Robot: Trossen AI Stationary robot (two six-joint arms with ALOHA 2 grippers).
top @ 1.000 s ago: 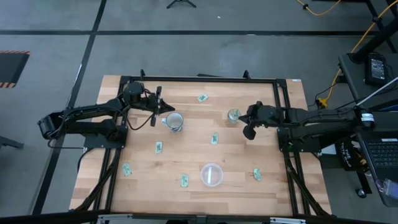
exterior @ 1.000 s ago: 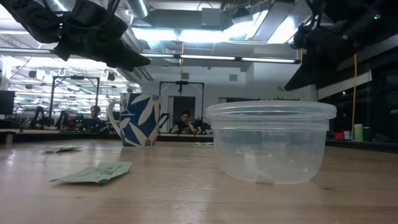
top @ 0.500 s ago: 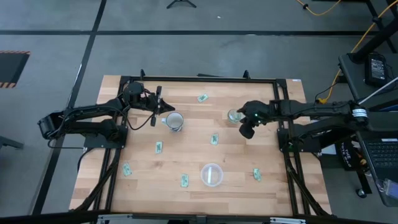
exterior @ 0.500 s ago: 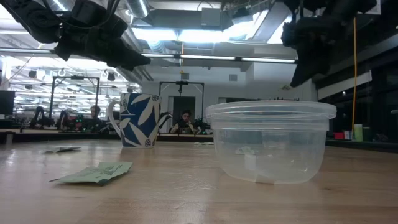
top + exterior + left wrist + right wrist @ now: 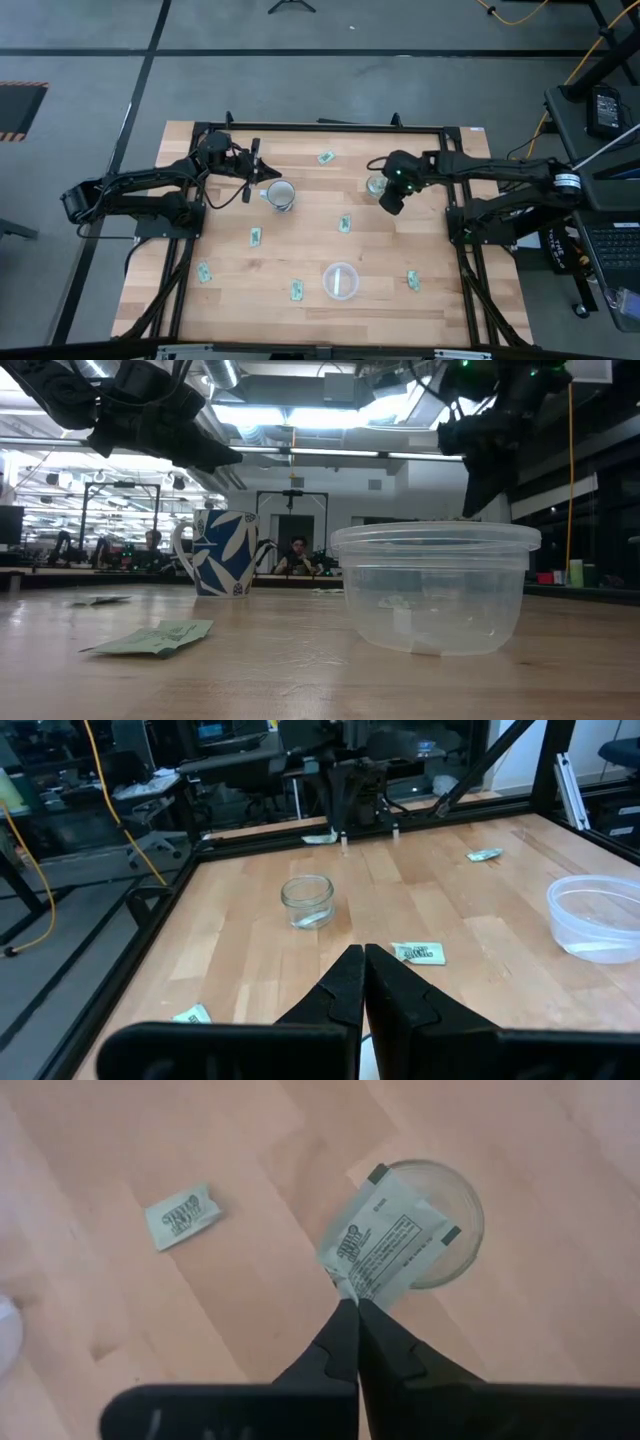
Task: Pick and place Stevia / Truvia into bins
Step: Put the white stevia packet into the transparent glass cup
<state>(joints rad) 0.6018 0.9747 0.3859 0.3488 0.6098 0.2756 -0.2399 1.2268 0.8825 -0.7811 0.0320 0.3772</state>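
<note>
My right end effector (image 5: 350, 1308) hangs over the glass cup (image 5: 430, 1225), which stands toward the far right part of the tabletop (image 5: 300, 250). Its fingers are pressed together on a corner of one Stevia sachet (image 5: 385, 1245), and the sachet lies spread across the cup's mouth in the right wrist view, printed side up, green marks at its corners. Whether the sachet touches the rim I cannot tell. Another sachet (image 5: 180, 1215) lies flat on the wood beside the cup.

My left end effector (image 5: 362, 982) is raised over the far left area, beside the blue-and-white patterned mug (image 5: 281, 195), with its fingers pressed together and nothing between them.

From the high view, the round clear plastic container (image 5: 340, 281) sits near the front edge, about midway along it. Loose sachets lie scattered flat: one near the far edge at the middle (image 5: 325, 157), one in the centre (image 5: 345, 224), one left of centre (image 5: 255, 237), one toward the front left corner (image 5: 204, 273), one just left of the plastic container (image 5: 296, 291), and one toward the front right (image 5: 412, 281).

In the low view the plastic container (image 5: 435, 590) fills the near ground, and a sachet (image 5: 155, 638) lies flat on the wood to its side.
</note>
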